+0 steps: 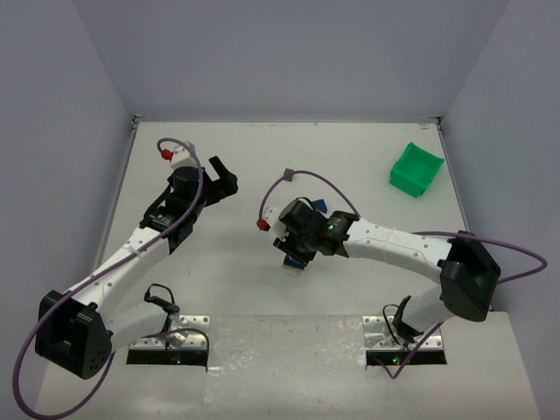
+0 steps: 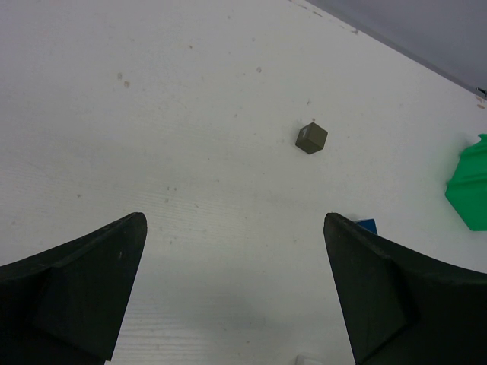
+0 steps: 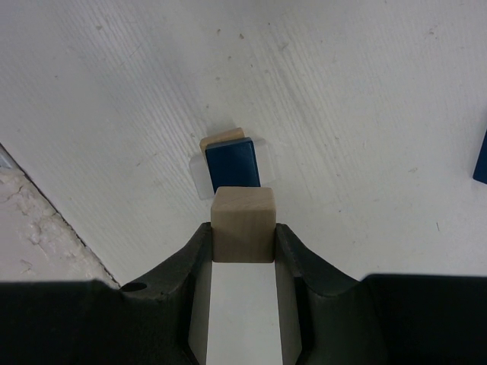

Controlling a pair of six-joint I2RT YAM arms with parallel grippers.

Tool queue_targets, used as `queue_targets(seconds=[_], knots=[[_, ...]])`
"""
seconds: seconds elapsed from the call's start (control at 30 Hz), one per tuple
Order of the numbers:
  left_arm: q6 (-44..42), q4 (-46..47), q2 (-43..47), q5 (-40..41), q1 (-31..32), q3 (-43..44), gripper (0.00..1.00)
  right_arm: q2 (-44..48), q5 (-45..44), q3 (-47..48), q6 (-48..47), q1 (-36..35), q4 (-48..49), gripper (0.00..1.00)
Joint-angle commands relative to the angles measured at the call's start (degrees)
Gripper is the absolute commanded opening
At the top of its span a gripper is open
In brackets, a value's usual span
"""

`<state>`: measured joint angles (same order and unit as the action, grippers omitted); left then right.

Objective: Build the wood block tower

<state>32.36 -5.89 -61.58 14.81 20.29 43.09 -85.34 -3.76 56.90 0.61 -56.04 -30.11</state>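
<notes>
My right gripper (image 3: 243,232) is shut on a beige wooden cube (image 3: 243,224) and holds it just above and on the near side of a small stack. The stack is a blue block (image 3: 233,163) on a tan block (image 3: 223,140), resting on a whitish piece (image 3: 199,173). In the top view the right gripper (image 1: 293,254) hides most of that stack (image 1: 293,262). My left gripper (image 2: 234,220) is open and empty above bare table, also seen in the top view (image 1: 226,179). A dark grey-brown cube (image 2: 311,138) lies ahead of it. No roof-shaped piece is recognisable.
A green plastic bin (image 1: 416,169) stands at the back right and shows in the left wrist view (image 2: 470,182). A loose blue block (image 3: 481,160) lies right of the stack; it also shows in the top view (image 1: 320,206). A blue sliver (image 2: 367,225) peeks past my left gripper's right finger.
</notes>
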Motion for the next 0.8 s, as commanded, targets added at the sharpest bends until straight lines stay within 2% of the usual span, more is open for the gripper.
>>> queue_targets(seconds=[0.0, 0.2, 0.77], knots=[[0.0, 1.8, 0.9, -0.1, -0.2, 0.2, 1.00, -0.4, 0.6, -0.1, 0.0, -0.4, 2.0, 0.25], [-0.1, 2.0, 0.8, -0.3, -0.2, 0.2, 1.00, -1.3, -0.1, -0.4, -0.2, -0.4, 3.6, 0.28], [-0.1, 2.1, 0.5, -0.4, -0.2, 0.2, 1.00, -3.1, -0.2, -0.9, -0.2, -0.4, 4.3, 0.29]])
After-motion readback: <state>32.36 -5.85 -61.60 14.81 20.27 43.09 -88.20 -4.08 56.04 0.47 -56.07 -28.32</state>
